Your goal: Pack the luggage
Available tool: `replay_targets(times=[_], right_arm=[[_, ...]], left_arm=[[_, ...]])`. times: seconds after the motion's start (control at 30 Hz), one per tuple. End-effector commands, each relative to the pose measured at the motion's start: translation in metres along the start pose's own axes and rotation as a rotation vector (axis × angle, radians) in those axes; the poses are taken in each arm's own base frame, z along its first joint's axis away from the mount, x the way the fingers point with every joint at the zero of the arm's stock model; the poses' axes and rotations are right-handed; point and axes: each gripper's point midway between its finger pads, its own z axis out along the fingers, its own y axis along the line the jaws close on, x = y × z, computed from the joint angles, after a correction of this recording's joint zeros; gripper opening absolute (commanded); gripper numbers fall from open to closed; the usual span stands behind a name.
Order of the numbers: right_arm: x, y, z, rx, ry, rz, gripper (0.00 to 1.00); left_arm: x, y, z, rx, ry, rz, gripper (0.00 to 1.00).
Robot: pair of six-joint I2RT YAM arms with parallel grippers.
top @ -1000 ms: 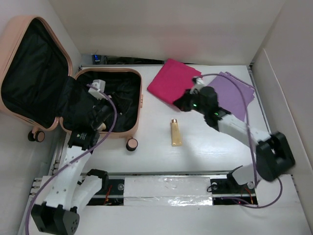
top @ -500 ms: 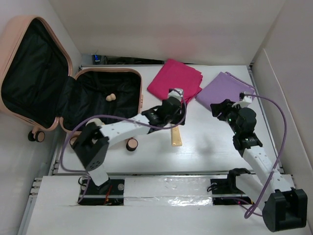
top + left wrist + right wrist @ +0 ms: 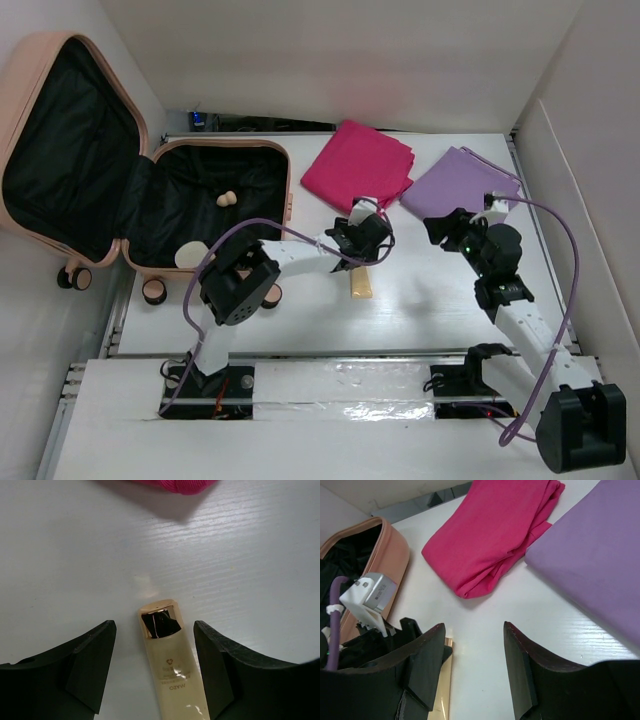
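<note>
The luggage [image 3: 287,200], a peach-pink hard-shell suitcase, lies open at the left with its lid [image 3: 20,90] leaning back; its pink wall also shows in the right wrist view [image 3: 390,555]. A gold cream tube [image 3: 360,284] [image 3: 172,675] [image 3: 440,680] lies on the table. My left gripper [image 3: 358,252] [image 3: 155,627] is open, and the tube's shiny cap lies between its black fingers without touching them. My right gripper [image 3: 437,228] [image 3: 474,627] is open and empty, over bare table right of the tube.
A folded pink cloth [image 3: 358,165] [image 3: 490,535] and a folded purple cloth [image 3: 460,185] [image 3: 600,560] lie at the back of the table. A small beige item [image 3: 229,198] and a round pale item [image 3: 187,257] rest inside the suitcase. White walls enclose the table.
My left arm has swung out of the suitcase to the cream tube. My right gripper has left the pink cloth, moved back to the right and opened.
</note>
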Motion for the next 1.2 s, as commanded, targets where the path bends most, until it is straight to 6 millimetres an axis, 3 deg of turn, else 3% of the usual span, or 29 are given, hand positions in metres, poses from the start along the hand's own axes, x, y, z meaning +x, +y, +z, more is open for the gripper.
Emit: replay_targets(times=[0.0, 0.2, 0.3, 0.37, 0.5, 0.53, 0.6, 0.63, 0.67, 0.77, 0.83, 0.87, 0.9, 1.0, 1.03, 1.1, 1.13, 1.17], right_arm=[[-0.015, 0.021, 0.000, -0.086, -0.045, -0.015, 0.56], [-0.014, 0.022, 0.000, -0.095, -0.044, -0.013, 0.56], [-0.015, 0.022, -0.001, -0.091, -0.047, -0.008, 0.56], [-0.016, 0.023, -0.002, -0.098, -0.049, -0.013, 0.56], [-0.016, 0.022, -0.003, -0.089, -0.052, -0.013, 0.56], [-0.016, 0.026, -0.003, -0.106, -0.049, -0.014, 0.56], [-0.015, 0.027, -0.003, -0.109, -0.045, -0.018, 0.56], [-0.015, 0.026, -0.005, -0.100, -0.045, -0.019, 0.56], [-0.016, 0.025, -0.004, -0.097, -0.051, -0.018, 0.56], [-0.016, 0.030, -0.004, -0.123, -0.045, -0.016, 0.56], [-0.016, 0.029, -0.005, -0.115, -0.043, -0.021, 0.56], [-0.016, 0.027, -0.005, -0.108, -0.047, -0.022, 0.56], [-0.014, 0.031, -0.005, -0.119, -0.043, -0.021, 0.56], [-0.016, 0.036, -0.006, -0.143, -0.043, -0.022, 0.56], [-0.015, 0.033, -0.006, -0.131, -0.038, -0.024, 0.56], [-0.016, 0.032, -0.006, -0.123, -0.046, -0.023, 0.56], [-0.016, 0.034, -0.006, -0.139, -0.049, -0.021, 0.56], [-0.016, 0.036, -0.006, -0.147, -0.044, -0.018, 0.56]], left_arm=[[-0.008, -0.014, 0.003, 0.016, -0.025, -0.032, 0.60], [0.004, -0.017, 0.019, 0.008, -0.005, -0.023, 0.48], [0.004, -0.012, 0.019, -0.018, -0.013, -0.014, 0.29], [-0.006, -0.010, 0.010, -0.012, -0.035, -0.017, 0.23], [-0.043, -0.001, -0.026, -0.003, -0.111, -0.010, 0.23], [-0.067, 0.014, -0.040, -0.008, -0.148, -0.042, 0.23], [-0.085, 0.036, -0.054, -0.027, -0.163, -0.049, 0.23], [-0.105, 0.049, -0.073, -0.017, -0.200, -0.077, 0.23], [-0.117, 0.074, -0.076, -0.052, -0.207, -0.101, 0.23], [-0.152, 0.120, -0.107, -0.080, -0.271, -0.149, 0.23], [-0.173, 0.168, -0.121, -0.129, -0.307, -0.209, 0.24], [-0.176, 0.187, -0.123, -0.155, -0.307, -0.229, 0.25], [-0.180, 0.223, -0.121, -0.202, -0.309, -0.277, 0.25], [-0.174, 0.277, -0.120, -0.268, -0.301, -0.328, 0.27], [-0.171, 0.317, -0.119, -0.331, -0.300, -0.387, 0.28], [-0.164, 0.347, -0.113, -0.353, -0.283, -0.432, 0.29], [-0.150, 0.375, -0.104, -0.404, -0.249, -0.474, 0.30], [-0.146, 0.384, -0.099, -0.405, -0.243, -0.501, 0.31]])
